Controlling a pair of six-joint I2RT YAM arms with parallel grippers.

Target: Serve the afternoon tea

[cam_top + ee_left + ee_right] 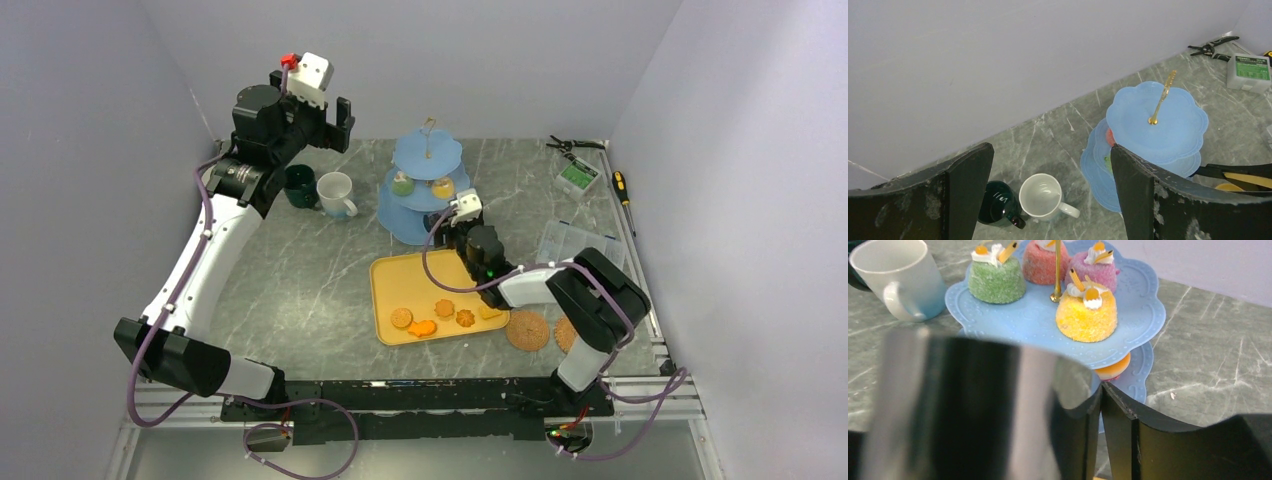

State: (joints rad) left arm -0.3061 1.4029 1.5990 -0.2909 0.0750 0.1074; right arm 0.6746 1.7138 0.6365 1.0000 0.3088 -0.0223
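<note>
Bearing illegible print, green-labelled box (1248, 72)

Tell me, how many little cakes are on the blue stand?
At least 5, an orange one on the bottom tier and four on the middle tier of the blue stand: green cake left, red cake and purple cake at the back, yellow cake in front. The bottom tier is mostly hidden, so more may be there.

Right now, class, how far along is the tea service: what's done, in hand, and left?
Done: four cupcakes sit on the middle tier of the stand. In hand: the right pincer hovers by the lower tiers. Left: orange biscuits lie on the yellow tray, and the top tier is bare.
</note>
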